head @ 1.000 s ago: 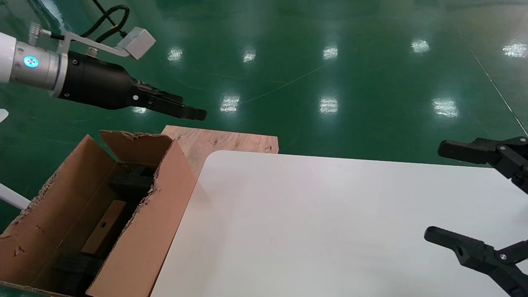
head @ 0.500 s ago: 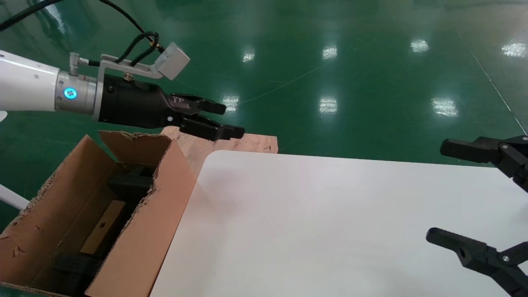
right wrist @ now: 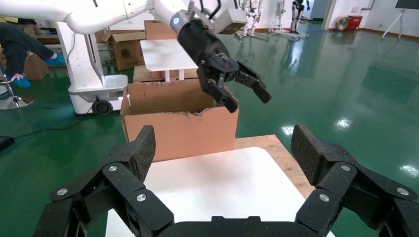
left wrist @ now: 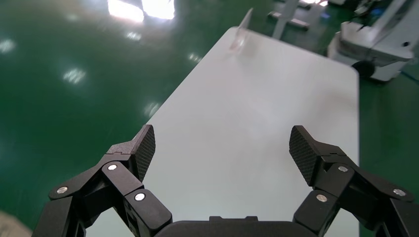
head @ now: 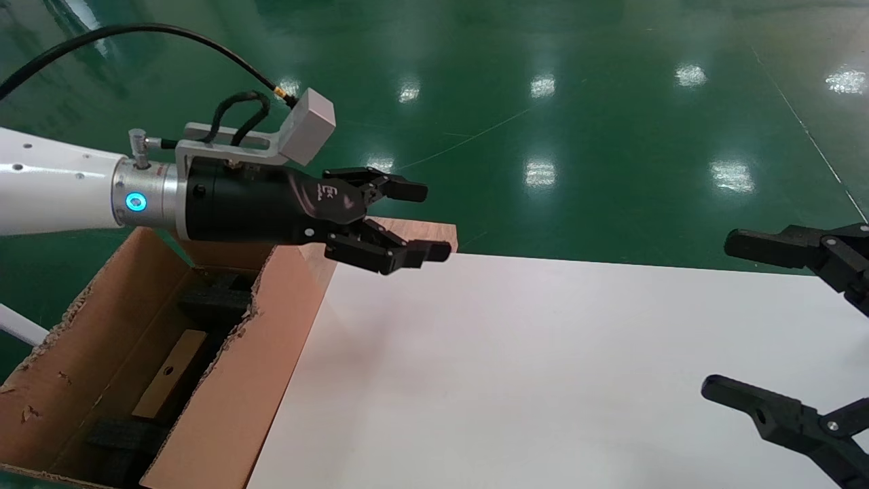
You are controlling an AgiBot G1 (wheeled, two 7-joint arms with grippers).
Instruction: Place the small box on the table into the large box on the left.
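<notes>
Large box stands at far left, against the bench's left edge. Small box lies flat on the floor of the large box, hole up, between black foam blocks. No second small box shows on the bench in any view. Judgement: placement looks done; only pulling the arm clear seems left.

Left hand hovers above the bench's far left corner, just beside the large box's far end and over the plywood board. Arm runs roughly level, fingers pointing right across the bench. Fingers spread wide, nothing between them; the left wrist view shows only bare bench past the pads.

Right hand sits at the far right edge of the bench, raised high, fingers spread wide and empty, pointing left. Looks parked.
</notes>
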